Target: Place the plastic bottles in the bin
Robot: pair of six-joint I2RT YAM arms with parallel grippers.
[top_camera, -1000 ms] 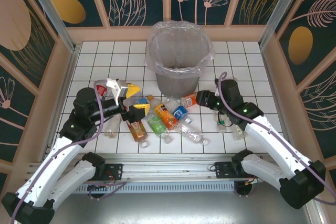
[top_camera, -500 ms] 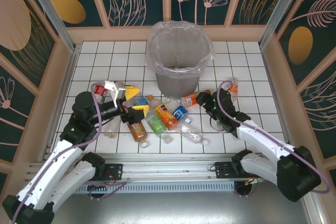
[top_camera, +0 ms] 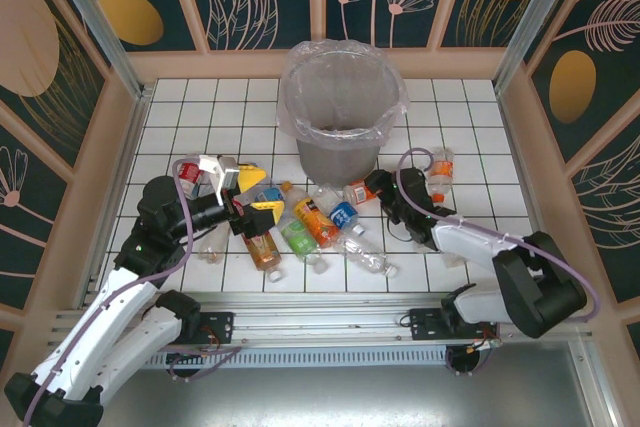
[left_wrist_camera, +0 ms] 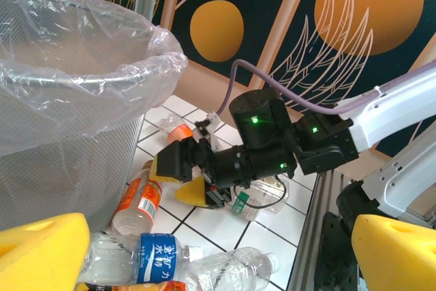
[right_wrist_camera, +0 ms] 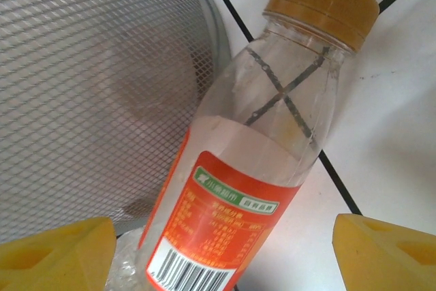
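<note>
**A:** How far along is the job?

**B:** Barely started, by the look of it. Nearest the arm bases, a heap of small clear plastic bottles [top_camera: 313,220] with orange, green and blue labels lies on the white tiled table [top_camera: 200,107]. At 3 o'clock of the heap, a clear bottle with a green label [left_wrist_camera: 262,199] lies under the right arm. Farther back, at 12 o'clock, stands the grey round mesh bin [top_camera: 335,152], lined with a clear plastic bag. Its bottom is too dim to show whether any bottle is inside.

**A:** And the grippers?

**B:** The left gripper [top_camera: 258,190] hovers at 9 o'clock of the heap. Its yellow foam pads [left_wrist_camera: 395,257] are spread as wide as they go, and nothing is clamped between them.

**A:** The other one?

**B:** The right gripper [left_wrist_camera: 182,178] sits low at the foot of the bin, at about 5 o'clock of it. Its jaws gape just short of an orange-labelled clear bottle with a brownish-orange cap [right_wrist_camera: 272,148], which lies just beside the mesh wall. Both pads stand clear of the bottle's sides, so it is not yet straddled or gripped.

**A:** So what does that call for?

**B:** Probably closing on that bottle, then lifting it over the rim.
</note>
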